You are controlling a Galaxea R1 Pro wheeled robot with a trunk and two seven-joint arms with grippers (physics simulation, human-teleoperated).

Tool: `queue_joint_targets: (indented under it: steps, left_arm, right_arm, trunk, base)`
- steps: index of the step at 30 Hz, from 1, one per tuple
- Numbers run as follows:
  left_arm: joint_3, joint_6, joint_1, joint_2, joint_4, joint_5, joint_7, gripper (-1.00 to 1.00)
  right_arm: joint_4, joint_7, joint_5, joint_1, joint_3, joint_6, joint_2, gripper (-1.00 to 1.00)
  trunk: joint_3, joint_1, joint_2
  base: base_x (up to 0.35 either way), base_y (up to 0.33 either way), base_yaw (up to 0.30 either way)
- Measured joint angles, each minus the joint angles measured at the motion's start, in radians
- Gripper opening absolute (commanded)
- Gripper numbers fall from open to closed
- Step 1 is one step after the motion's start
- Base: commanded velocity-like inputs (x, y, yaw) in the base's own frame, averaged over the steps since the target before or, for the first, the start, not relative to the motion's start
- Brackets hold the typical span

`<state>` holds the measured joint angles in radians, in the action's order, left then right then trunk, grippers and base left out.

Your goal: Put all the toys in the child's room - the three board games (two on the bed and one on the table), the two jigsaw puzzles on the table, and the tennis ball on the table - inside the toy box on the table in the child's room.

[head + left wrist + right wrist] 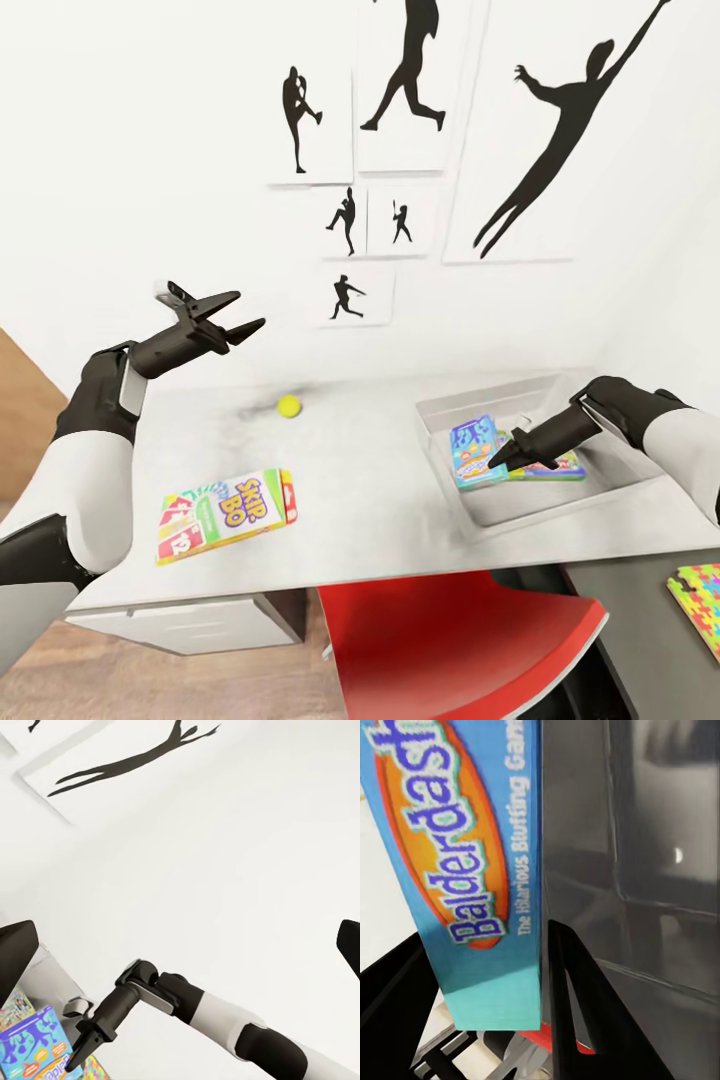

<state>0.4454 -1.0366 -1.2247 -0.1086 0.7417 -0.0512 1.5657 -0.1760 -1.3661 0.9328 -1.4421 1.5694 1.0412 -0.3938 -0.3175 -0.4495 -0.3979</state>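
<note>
The left gripper (235, 320) hangs wide open above the table (380, 500), at about twelve o'clock from the SKIP-BO box (228, 514) lying flat near the front edge. The tennis ball (289, 405) sits at twelve o'clock from that box, toward the wall. Over at three o'clock the toy box (440, 415) holds the blue Balderdash box (474, 450) on another game, and the right gripper (505, 460) has its fingers either side of the blue box's edge, apparently gripping it. A jigsaw puzzle (700, 600) lies at the lower right
</note>
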Motion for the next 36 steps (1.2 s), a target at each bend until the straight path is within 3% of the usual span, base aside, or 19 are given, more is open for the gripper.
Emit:
queue_joint_targets:
  steps: [15,22,36]
  left_arm:
    - [0.0,0.0,0.0,-0.006,0.001,0.0,0.0,1.0]
    - [0.0,0.0,0.0,-0.009,0.001,0.0,0.0,1.0]
    - [0.0,0.0,0.0,-0.01,0.0,0.0,0.0,1.0]
  right_arm:
    - [0.001,-0.001,0.002,-0.015,0.002,0.0,-0.019,-1.0]
    - [0.004,-0.002,0.008,-0.015,-0.005,-0.001,-0.044,-1.0]
    - [0.044,-0.048,0.005,-0.015,-0.007,-0.001,-0.049,-1.0]
  trunk:
    - [-0.025,0.0,0.0]
    - [-0.037,0.0,0.0]
    - [-0.05,0.0,0.0]
  base:
    - [0.0,0.0,0.0]
    - [0.0,0.0,0.0]
    - [0.0,0.0,0.0]
